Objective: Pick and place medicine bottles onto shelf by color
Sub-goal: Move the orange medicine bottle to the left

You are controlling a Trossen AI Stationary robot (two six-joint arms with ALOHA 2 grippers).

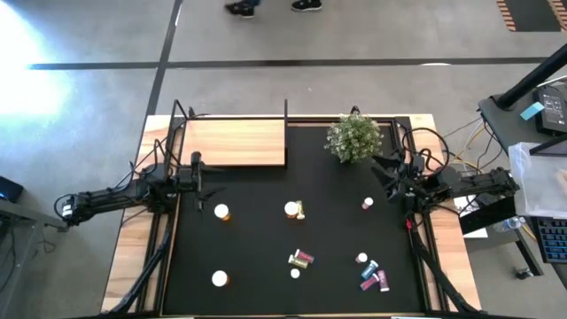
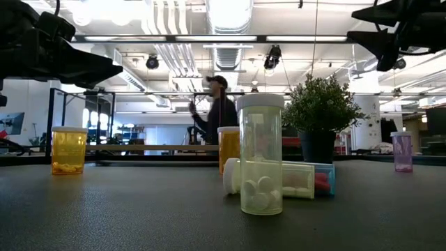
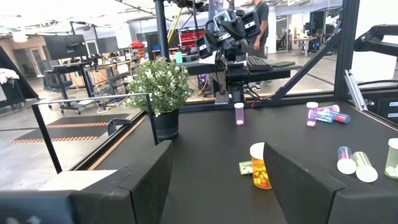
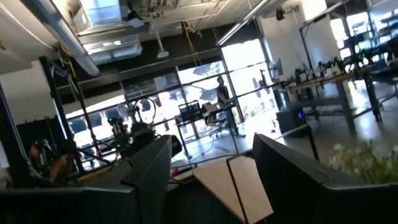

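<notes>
Several small medicine bottles lie scattered on the black mat (image 1: 266,239). An orange one (image 1: 221,212) and another orange one (image 1: 292,210) stand mid-mat. A pink one (image 1: 367,204) stands to the right, and a pink and teal cluster (image 1: 372,276) lies at the near right. The light-wood shelf (image 1: 235,142) sits at the far left with nothing on it. My left gripper (image 1: 205,177) hovers open beside the shelf's near edge. My right gripper (image 1: 383,171) hovers open near the plant. In the left wrist view (image 3: 214,180) an orange bottle (image 3: 261,168) shows beyond the fingers.
A green potted plant (image 1: 354,137) stands at the far right of the mat. A yellowish bottle (image 2: 260,155) stands upright close to the low camera, with one lying behind it (image 2: 293,178). Thin black posts (image 1: 286,111) rise at the shelf's edges. A person stands in the room beyond.
</notes>
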